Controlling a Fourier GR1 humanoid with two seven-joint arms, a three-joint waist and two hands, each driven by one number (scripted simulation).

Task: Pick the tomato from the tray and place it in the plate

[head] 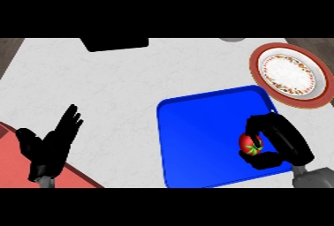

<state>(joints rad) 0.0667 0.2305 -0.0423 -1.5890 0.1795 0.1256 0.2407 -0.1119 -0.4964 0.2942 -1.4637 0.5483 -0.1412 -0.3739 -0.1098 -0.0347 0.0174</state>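
One hand point(282, 140) curled round tomato point(250, 144), tray point(195, 132)

a pale, faintly mottled white stone counter top point(124, 84) filled most of the view under even, flat light. at its far edge a flat black rectangular panel point(115, 44) lay against the counter, cut off by the top of the view. further right along that edge sat a small grey rounded object point(232, 39), only partly visible. a strip of dark brown wood-grained surface point(9, 48) showed beyond the counter's upper left corner. a straight-edged salmon-red surface point(20, 170) covered the lower left corner.
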